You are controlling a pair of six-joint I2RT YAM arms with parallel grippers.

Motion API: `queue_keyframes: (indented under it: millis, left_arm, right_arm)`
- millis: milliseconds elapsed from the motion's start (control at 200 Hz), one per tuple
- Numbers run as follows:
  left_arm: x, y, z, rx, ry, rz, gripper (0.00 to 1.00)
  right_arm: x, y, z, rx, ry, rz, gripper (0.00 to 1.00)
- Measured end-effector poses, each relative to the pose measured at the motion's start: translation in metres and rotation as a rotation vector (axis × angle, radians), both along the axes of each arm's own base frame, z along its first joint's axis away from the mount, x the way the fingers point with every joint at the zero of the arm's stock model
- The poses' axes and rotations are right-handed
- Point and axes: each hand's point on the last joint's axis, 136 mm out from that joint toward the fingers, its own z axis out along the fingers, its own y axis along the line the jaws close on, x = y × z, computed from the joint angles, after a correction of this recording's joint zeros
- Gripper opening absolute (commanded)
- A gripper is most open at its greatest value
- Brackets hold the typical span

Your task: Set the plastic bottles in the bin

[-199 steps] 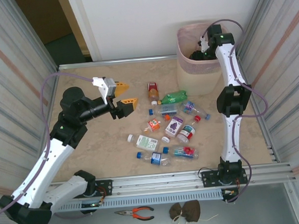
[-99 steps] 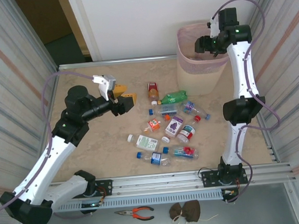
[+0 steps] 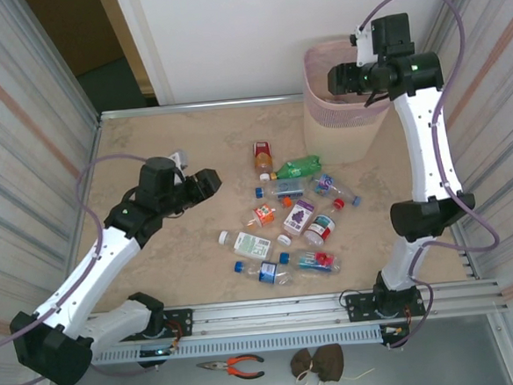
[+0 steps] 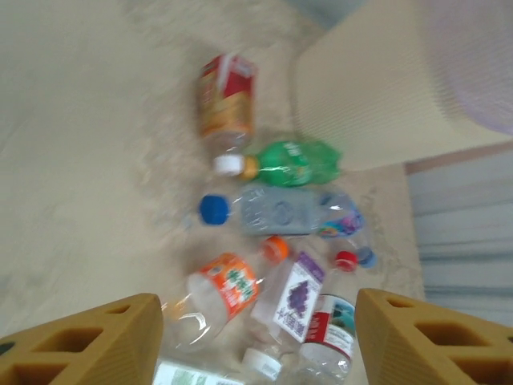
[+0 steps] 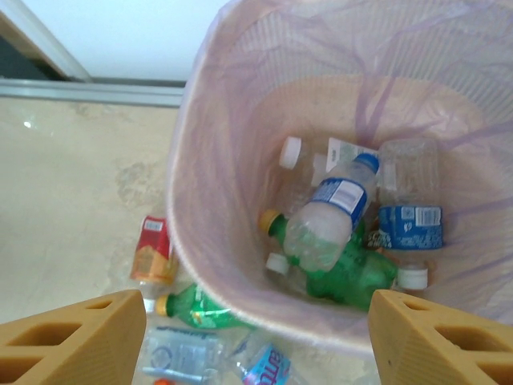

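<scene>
From above, the bin [image 3: 345, 138] stands on the surface [image 3: 165, 146] at about 1 o'clock, against the far edge. A loose scatter of plastic bottles [image 3: 289, 217] lies just right of centre. The left hand [image 3: 205, 184] hangs well above the surface at their 9 o'clock, too dark here to read its jaws. The right hand [image 3: 344, 77] hovers over the bin's mouth.

From the left wrist, the left hand [image 4: 256, 309] stands spread, its orange fingers [image 4: 96, 341] at 7 and 5 o'clock with nothing gripped. Beyond them lie a red-labelled bottle [image 4: 227, 100] at 12 o'clock and a green bottle [image 4: 292, 163] below it. The bin's wall is at 2 o'clock.

From the right wrist, the right hand [image 5: 258, 321] is also spread and empty above the bin. Inside, a blue-capped bottle [image 5: 329, 216] rests across a green one.
</scene>
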Motion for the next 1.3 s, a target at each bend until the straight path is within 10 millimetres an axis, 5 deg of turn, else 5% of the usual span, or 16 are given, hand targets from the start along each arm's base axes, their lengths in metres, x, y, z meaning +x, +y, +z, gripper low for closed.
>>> queue_keyframes:
  millis: [291,516,862,1303]
  left_arm:
    - [-0.030,0.019,-0.099,-0.020,0.446,0.255,0.60]
    - [-0.055,0.017,-0.146,-0.054,0.664,0.358,0.67]
    - [-0.061,0.002,-0.173,-0.124,0.812,0.412,0.68]
    - [-0.054,-0.014,-0.197,-0.181,0.898,0.451,0.57]
  right_arm:
    - [-0.030,0.022,-0.001,-0.020,-0.009,0.037,0.72]
    - [-0.043,0.022,-0.007,-0.029,-0.004,0.031,0.72]
    - [-0.048,0.024,-0.011,-0.026,-0.003,0.027,0.72]
    - [-0.051,0.022,-0.007,-0.034,-0.017,0.018,0.72]
